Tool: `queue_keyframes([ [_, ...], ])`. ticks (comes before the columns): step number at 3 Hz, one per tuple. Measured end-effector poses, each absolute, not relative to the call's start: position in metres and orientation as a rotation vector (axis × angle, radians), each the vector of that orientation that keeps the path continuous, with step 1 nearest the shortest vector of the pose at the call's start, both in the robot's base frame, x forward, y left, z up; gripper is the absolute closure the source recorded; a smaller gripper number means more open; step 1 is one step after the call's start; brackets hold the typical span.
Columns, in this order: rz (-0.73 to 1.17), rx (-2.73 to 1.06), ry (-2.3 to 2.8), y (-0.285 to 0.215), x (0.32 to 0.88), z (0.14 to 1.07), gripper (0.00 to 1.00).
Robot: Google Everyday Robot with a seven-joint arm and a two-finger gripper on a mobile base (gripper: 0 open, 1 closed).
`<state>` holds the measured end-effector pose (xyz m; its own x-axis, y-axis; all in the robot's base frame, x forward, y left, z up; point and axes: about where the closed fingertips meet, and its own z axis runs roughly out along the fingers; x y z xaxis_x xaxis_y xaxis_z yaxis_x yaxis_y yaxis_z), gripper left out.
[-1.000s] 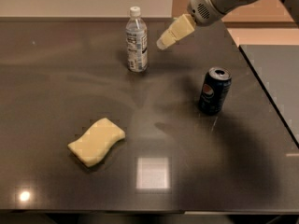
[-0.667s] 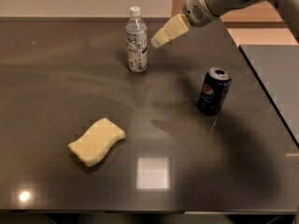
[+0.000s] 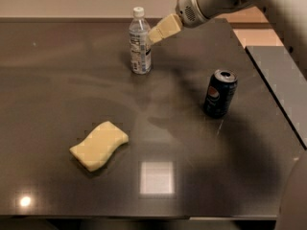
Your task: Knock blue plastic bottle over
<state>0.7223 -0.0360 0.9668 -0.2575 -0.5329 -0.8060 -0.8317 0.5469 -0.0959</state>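
The blue plastic bottle is a small clear bottle with a white cap and a pale printed label. It stands upright at the back of the dark table. My gripper comes in from the upper right on a white arm. Its tan fingertips sit right at the bottle's upper right side, at shoulder height, touching or nearly touching it. It holds nothing.
A dark blue soda can stands upright at the right, well in front of the arm. A yellow sponge lies at the front left. A grey counter adjoins the table's right edge.
My gripper has moved left toward the bottle, from a clear gap to right against its upper side. The bottle still stands upright in the same spot.
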Motion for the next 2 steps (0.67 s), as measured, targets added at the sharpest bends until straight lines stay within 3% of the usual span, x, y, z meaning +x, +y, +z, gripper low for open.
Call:
queue_keyframes([
  [2,0.488,-1.091,1.907,-0.007,0.736,0.955,0.0],
])
